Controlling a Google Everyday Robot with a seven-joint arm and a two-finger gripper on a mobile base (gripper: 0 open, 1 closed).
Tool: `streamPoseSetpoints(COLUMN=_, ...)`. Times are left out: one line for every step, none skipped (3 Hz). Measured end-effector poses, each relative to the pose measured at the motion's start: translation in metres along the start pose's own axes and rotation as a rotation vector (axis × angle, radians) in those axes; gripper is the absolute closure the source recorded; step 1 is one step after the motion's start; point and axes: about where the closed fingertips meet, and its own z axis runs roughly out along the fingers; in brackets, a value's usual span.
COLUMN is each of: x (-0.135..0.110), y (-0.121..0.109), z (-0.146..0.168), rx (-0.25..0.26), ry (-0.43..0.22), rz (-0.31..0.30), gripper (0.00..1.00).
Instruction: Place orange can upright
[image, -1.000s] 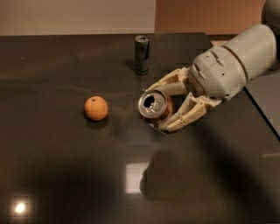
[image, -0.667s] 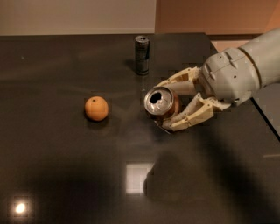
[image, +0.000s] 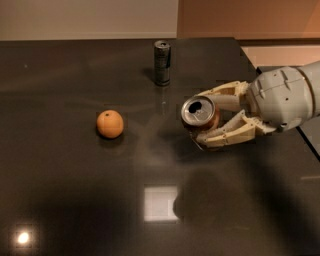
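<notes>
Shifting rightward since a second ago, my gripper is carrying the orange can along, fingers clamped on its sides; the can is lying tipped, silver top facing the camera, right of centre over the table. I am counting one orange can, one slim grey can standing upright, one orange fruit. Its dark top is gleaming glossily beneath a pale wall

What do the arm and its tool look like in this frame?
The tool, at the right of the dark table, has two cream-beige fingers with ribbed, skeletal-looking segments. Behind them sits a bulky, rounded light-grey wrist housing with panel seams. No cables or markings show.
</notes>
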Motion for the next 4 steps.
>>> streamPoseSetpoints(x=0.0175, y=-0.0027, z=0.0022, rx=0.051, ry=-0.072, rz=0.007, gripper=1.0)
streamPoseSetpoints(x=0.0174, y=-0.0027, z=0.0022, rx=0.051, ry=-0.072, rz=0.007, gripper=1.0)
streamPoseSetpoints(x=0.0138, y=-0.0018, z=0.0012, rx=0.065, ry=-0.077, rz=0.035, gripper=1.0)
streamPoseSetpoints(x=0.0116, y=-0.0011, z=-0.0044, rx=0.116, ry=-0.126, rz=0.119, gripper=1.0)
